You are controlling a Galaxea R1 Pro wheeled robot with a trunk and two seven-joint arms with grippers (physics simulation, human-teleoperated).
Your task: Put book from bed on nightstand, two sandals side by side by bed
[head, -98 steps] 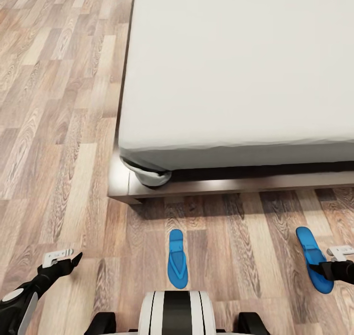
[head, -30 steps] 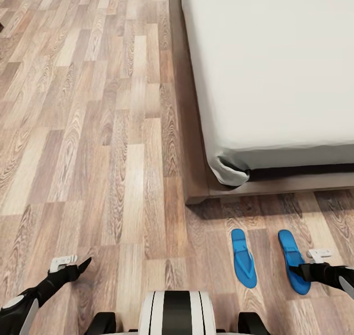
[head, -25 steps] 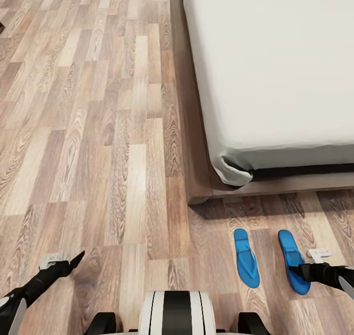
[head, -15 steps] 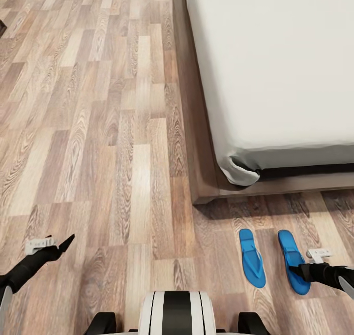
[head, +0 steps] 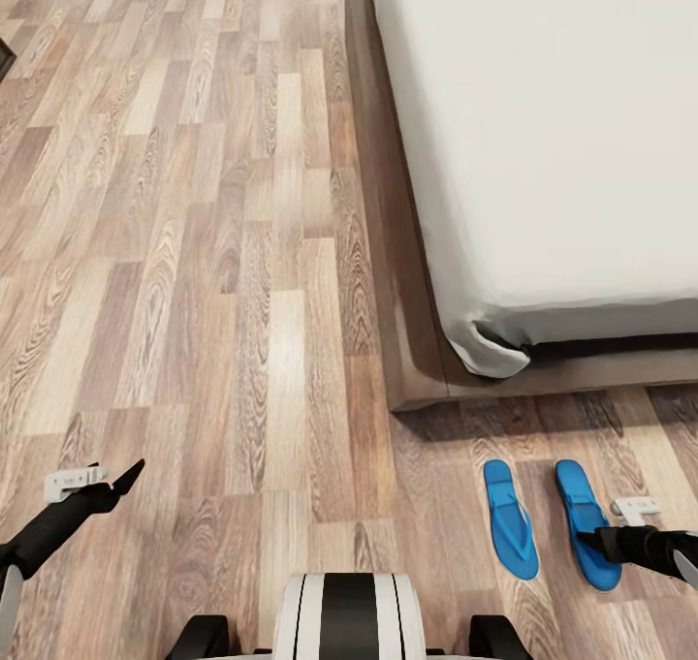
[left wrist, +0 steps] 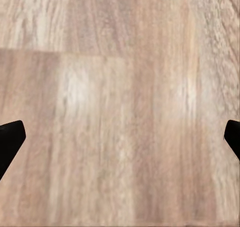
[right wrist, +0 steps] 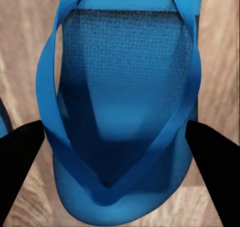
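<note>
Two bright blue sandals lie side by side on the wood floor by the corner of the bed. The left sandal lies free. The right sandal sits between the fingers of my right gripper, which is shut on it across its width; the right wrist view shows the same sandal and its thong straps close up, low over the planks. My left gripper hangs open over bare floor, also in the left wrist view. The book and the nightstands are out of view.
The bed's dark-brown platform base juts past the mattress, with a rumpled sheet corner just beyond the sandals. Wood-plank floor stretches wide to the left. My own base shows at the bottom.
The view has slid left, so the bed and sandals sit further right. The held sandal came close beside the other one. My left arm swung outward to the left.
</note>
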